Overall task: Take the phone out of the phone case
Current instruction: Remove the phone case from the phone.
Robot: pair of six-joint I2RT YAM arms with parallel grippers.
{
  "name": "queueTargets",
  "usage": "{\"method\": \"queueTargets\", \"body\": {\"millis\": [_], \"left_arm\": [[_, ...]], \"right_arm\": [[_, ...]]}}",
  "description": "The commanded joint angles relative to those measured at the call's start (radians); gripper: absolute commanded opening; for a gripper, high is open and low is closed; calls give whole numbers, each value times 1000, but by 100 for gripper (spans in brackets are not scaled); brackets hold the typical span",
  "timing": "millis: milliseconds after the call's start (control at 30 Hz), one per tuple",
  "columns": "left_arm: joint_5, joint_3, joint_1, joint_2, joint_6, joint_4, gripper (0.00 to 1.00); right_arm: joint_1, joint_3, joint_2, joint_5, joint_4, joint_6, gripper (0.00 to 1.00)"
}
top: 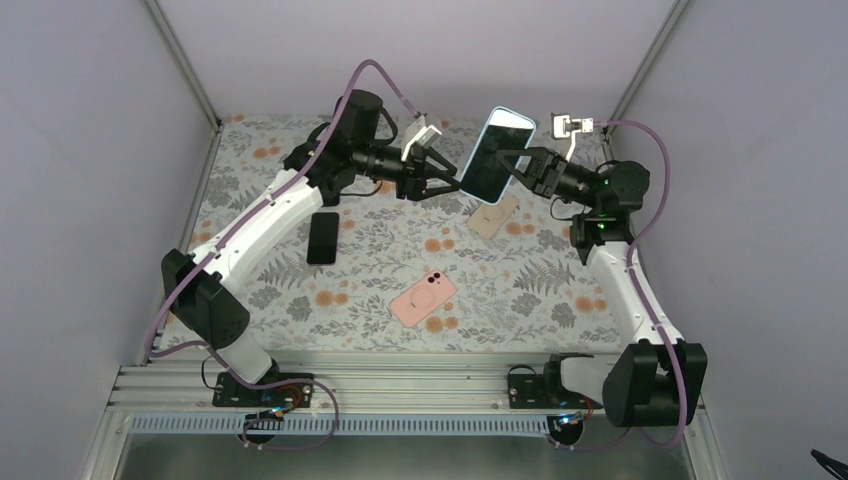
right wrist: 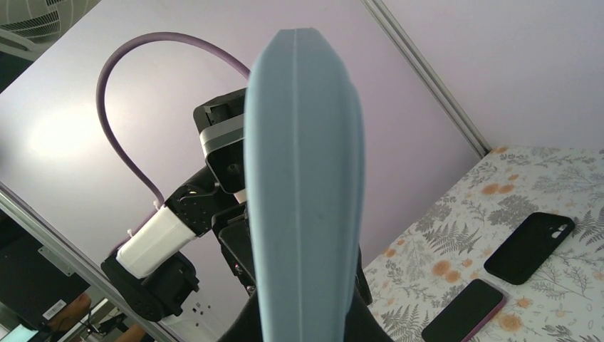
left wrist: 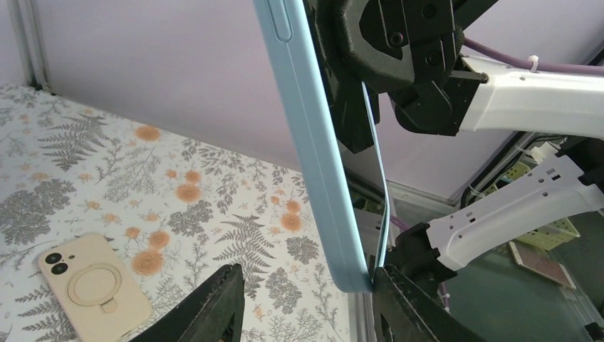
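The phone (top: 497, 152), dark screen up, sits in a light blue phone case (left wrist: 313, 142) and is held tilted in the air over the back of the table. My right gripper (top: 520, 165) is shut on the case's right side, and in the right wrist view the case (right wrist: 306, 178) fills the space between its fingers (right wrist: 303, 324). My left gripper (top: 445, 182) is at the case's lower left corner. Its jaws (left wrist: 306, 303) are open around that corner. One finger (left wrist: 402, 306) touches the case, while the other finger (left wrist: 214, 310) stands apart from it.
On the floral table lie a black phone (top: 323, 237), a pink case with a ring (top: 424, 298) and a beige case (top: 494, 216), which the left wrist view shows below the held case (left wrist: 92, 285). Grey walls close in the left, back and right.
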Motion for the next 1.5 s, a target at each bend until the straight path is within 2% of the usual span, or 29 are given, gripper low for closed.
{"method": "queueTargets", "body": {"millis": [0, 200, 467, 867, 1100, 1267, 1467], "left_arm": [[-36, -7, -1, 12, 21, 10, 44], [-59, -10, -3, 15, 21, 10, 42], [-145, -27, -4, 26, 25, 1, 29], [-236, -22, -4, 64, 32, -18, 19], [-214, -9, -6, 89, 12, -13, 18], [-203, -27, -6, 97, -11, 1, 17], [-188, -52, -3, 98, -62, 41, 17]], "right_arm": [[14, 33, -29, 15, 73, 32, 4], [24, 30, -34, 15, 72, 31, 4], [28, 39, -34, 16, 75, 30, 4], [33, 41, -33, 11, 112, 57, 4], [37, 26, -28, 11, 207, 125, 4], [36, 4, -16, 28, 385, 281, 4], [36, -5, -8, 62, 476, 384, 4]]}}
